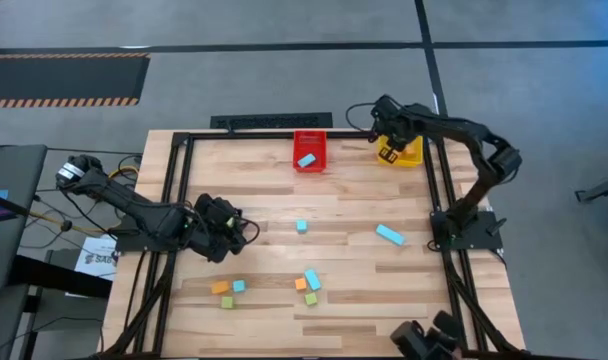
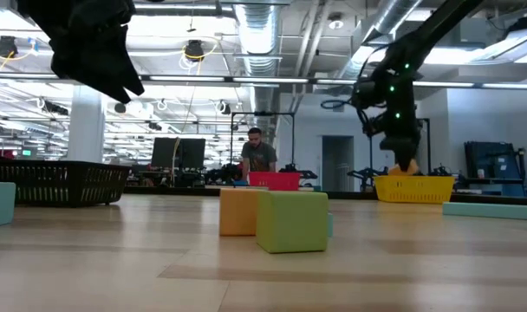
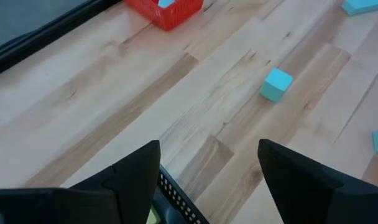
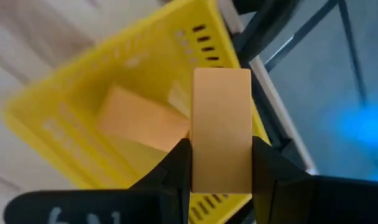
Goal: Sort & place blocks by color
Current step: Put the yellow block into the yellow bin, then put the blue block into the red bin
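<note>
My right gripper (image 1: 389, 150) hangs over the yellow bin (image 1: 414, 155) at the far right, shut on an orange bar block (image 4: 221, 118). Another orange block (image 4: 136, 121) lies inside that bin. My left gripper (image 1: 224, 225) hovers open at the table's left, over the black bin (image 3: 173, 193), with nothing between its fingers. A light blue block (image 1: 306, 160) lies in the red bin (image 1: 309, 140). Loose on the table are a light blue cube (image 1: 301, 226), a light blue bar (image 1: 389, 235), and two small groups of orange, blue and green blocks (image 1: 227, 290) (image 1: 309, 285). My right gripper pinches the orange bar's two long sides (image 4: 195, 168) between its two fingers, near one end. The fingers slant down from above and lie along the bar. The bar is lifted clear, its free end sticking out past the fingertips above the yellow bin.
A dark frame (image 1: 174, 180) runs around the table top. In the low view an orange block (image 2: 240, 211) and a green block (image 2: 291, 221) stand close to the near edge. A person (image 2: 259, 156) stands in the room beyond the table.
</note>
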### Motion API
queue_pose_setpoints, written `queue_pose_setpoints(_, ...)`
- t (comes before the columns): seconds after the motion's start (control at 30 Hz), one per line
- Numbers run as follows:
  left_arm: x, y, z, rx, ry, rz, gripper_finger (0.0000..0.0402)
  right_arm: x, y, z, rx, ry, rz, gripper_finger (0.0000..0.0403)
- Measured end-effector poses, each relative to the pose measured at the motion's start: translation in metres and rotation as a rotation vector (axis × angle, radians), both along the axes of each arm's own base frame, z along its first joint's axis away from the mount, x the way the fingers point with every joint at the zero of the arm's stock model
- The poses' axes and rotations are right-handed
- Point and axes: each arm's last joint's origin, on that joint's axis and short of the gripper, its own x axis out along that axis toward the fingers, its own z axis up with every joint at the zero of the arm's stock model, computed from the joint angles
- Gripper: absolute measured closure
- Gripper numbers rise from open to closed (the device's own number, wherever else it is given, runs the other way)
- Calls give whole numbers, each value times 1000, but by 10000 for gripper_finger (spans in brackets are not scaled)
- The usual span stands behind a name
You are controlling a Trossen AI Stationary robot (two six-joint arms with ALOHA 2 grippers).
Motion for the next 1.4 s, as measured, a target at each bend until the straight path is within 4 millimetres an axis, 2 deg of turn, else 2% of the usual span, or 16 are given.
queue_pose_setpoints(0.23,1,3,0,-8,4,14,143,4,-7,-17,46,138,171,294)
queue_pose_setpoints(0.43,1,4,0,-8,4,17,143,8,-12,-13,-17,134,210,288)
queue_pose_setpoints(0.63,1,3,0,-17,7,13,143,6,-12,-11,-28,192,248,159)
queue_pose_setpoints(0.7,1,3,0,-17,7,13,143,7,-11,-10,-49,226,239,129)
queue_pose_setpoints(0.8,1,3,0,-16,12,7,143,8,-10,-9,-89,289,222,110)
queue_pose_setpoints(0.93,2,5,-1,-14,34,-10,143,13,-2,-5,-121,321,187,112)
queue_pose_setpoints(1.03,3,8,-1,-20,70,-39,143,16,13,9,-108,206,133,121)
queue_pose_setpoints(1.17,5,13,-3,-77,166,-146,143,15,44,35,18,-164,24,132)
queue_pose_setpoints(1.3,7,14,-6,-213,249,-289,143,14,88,55,161,-530,-3,134)
queue_pose_setpoints(1.4,8,14,-6,-244,258,-330,143,12,129,56,187,-613,25,134)
